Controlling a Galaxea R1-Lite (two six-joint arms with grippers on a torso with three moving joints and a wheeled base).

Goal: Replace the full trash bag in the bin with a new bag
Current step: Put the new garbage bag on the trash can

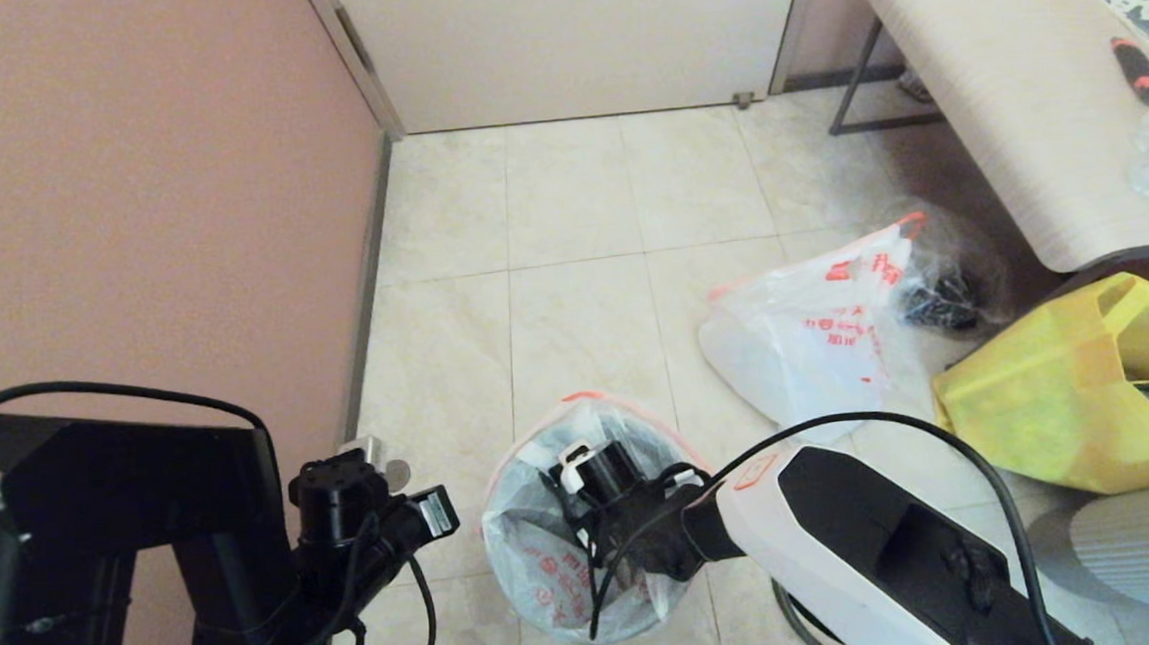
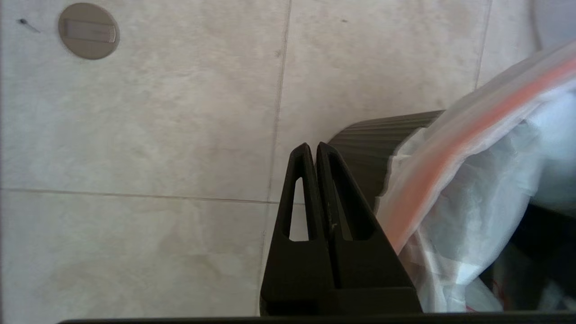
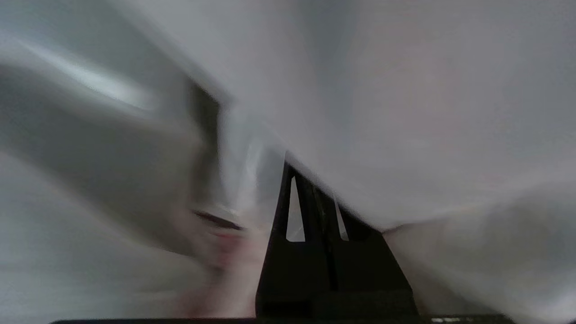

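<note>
Nearest the head camera: the black left arm low at the left and the white right arm low at the right, both reaching toward the bin (image 2: 382, 148). Right hand (image 3: 315, 180) down inside the bin's mouth, fingers pressed together on nothing that can be made out, white plastic all round them in the right wrist view. Left hand (image 2: 312, 150) just beside the bin's ribbed dark wall, over bare floor tile (image 2: 135, 135), fingers shut flat against each other and empty, apart from the plastic. Lining the bin, the new bag (image 1: 539, 554): thin white film with red prints, orange-red trim (image 2: 454, 166) folded over the rim and hanging down the outside. Farther back and to the right on the floor, close to the bin, the full trash bag (image 1: 805, 333), lying on its side, white with red lettering and an orange-red handle. Touching its far side, a clear wrinkly bag (image 1: 941, 280) with black things inside. Near that, at the right edge, a yellow tote (image 1: 1058, 403), mouth open. Above these, a pale bench (image 1: 999, 87) carrying a black and orange tool (image 1: 1138, 69). Round metal floor fitting (image 2: 88, 30) set in a tile, seen from the left wrist. Pink wall (image 1: 128, 190) on the left, white door (image 1: 567, 34) at the back.
</note>
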